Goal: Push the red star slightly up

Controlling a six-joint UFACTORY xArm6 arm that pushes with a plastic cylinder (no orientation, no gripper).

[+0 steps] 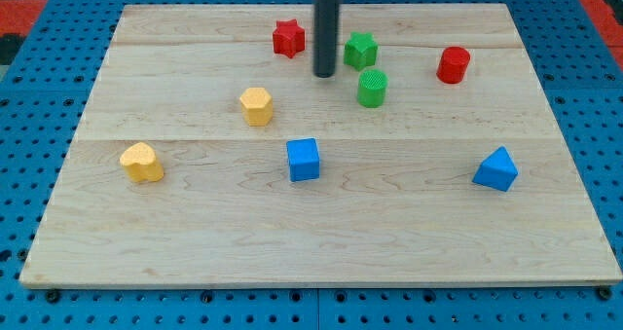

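The red star [288, 38] lies near the view's top, left of centre, on the wooden board [195, 233]. My tip [324, 74] ends a dark rod that comes down from the top edge. The tip sits just to the right of and slightly below the red star, with a small gap between them. A green star [360, 50] lies just right of the rod and a green cylinder [372, 88] lies to the tip's lower right.
A red cylinder [453, 65] lies at the top right. A yellow hexagon [256, 106] and a yellow heart [142, 162] lie on the left. A blue cube [304, 160] is at centre, a blue wedge-like block [496, 168] at right. Blue pegboard surrounds the board.
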